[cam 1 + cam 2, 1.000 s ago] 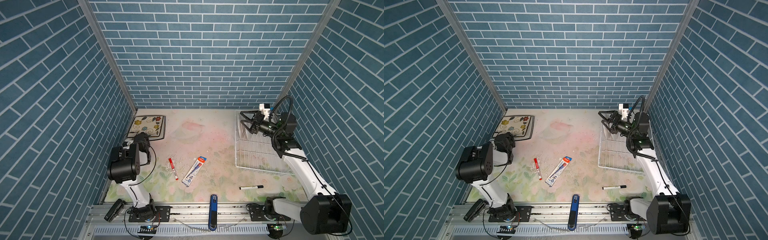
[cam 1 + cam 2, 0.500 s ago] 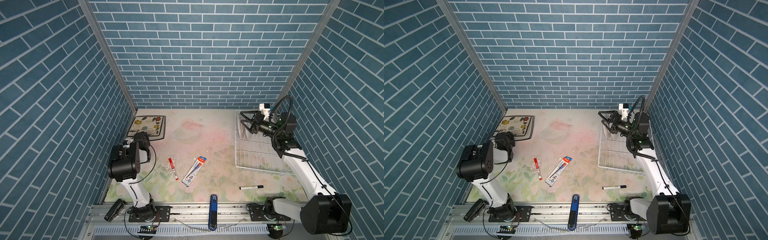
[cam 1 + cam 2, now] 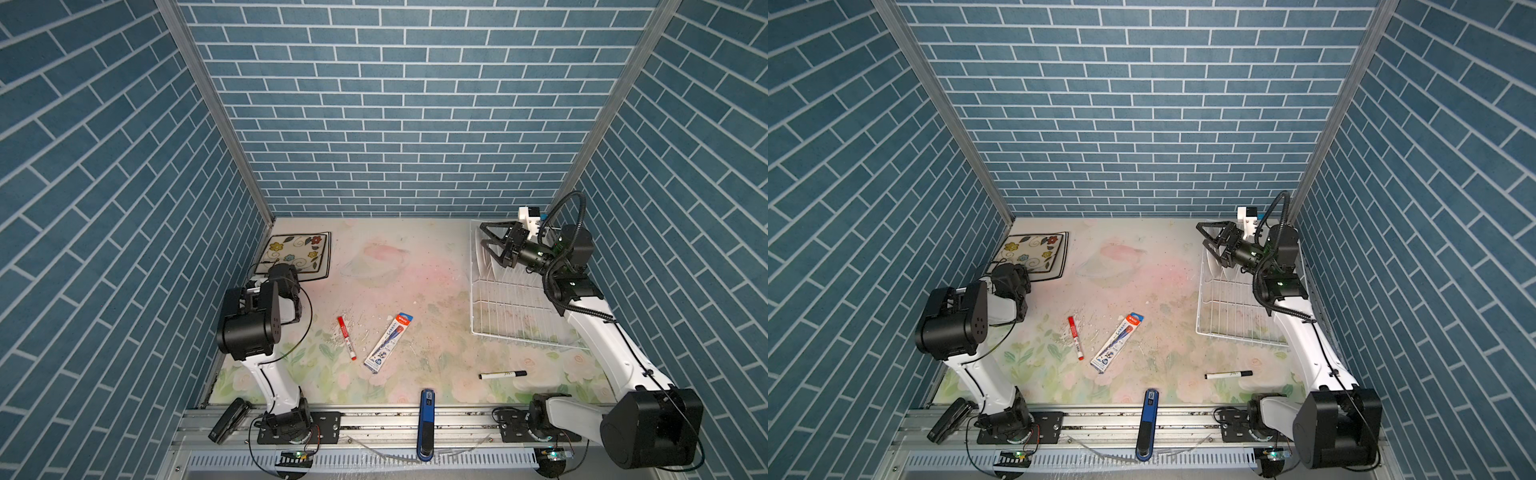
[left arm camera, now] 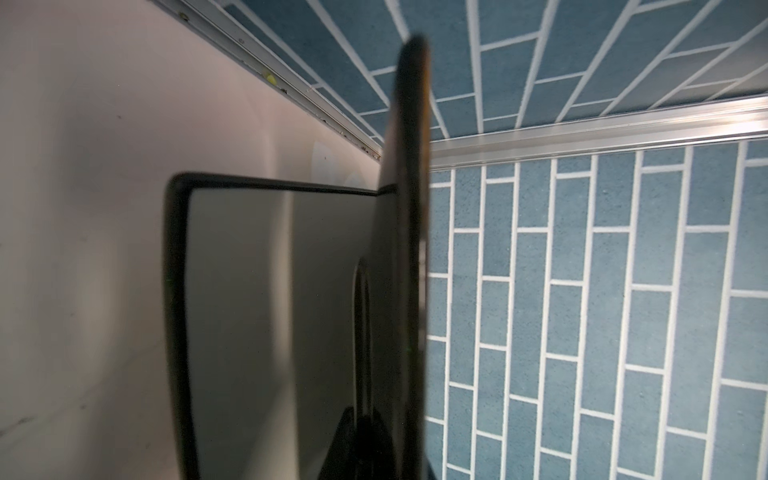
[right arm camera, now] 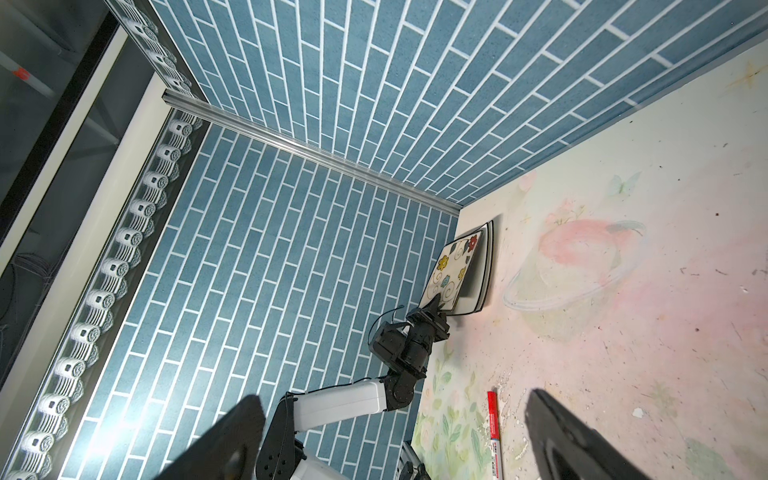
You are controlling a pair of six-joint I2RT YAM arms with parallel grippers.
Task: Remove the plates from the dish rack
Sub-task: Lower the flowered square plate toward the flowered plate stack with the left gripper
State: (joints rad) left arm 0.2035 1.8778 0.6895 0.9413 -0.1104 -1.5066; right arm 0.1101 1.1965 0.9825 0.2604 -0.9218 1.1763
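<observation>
White wire dish rack (image 3: 519,307) at 3 o'clock in a top view, white plate (image 3: 484,261) upright at its far end; right gripper (image 3: 483,234) gapes empty above. Right wrist: left gripper (image 5: 435,305) clamps floral plate (image 5: 451,270), tilted over flat square plate (image 5: 478,291), 10 o'clock; red marker (image 5: 492,419) mid-table.

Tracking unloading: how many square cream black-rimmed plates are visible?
2, in the far-left corner of the table: a flat plate, a tilted plate above it in the left gripper. The white wire rack may hide more.
</observation>
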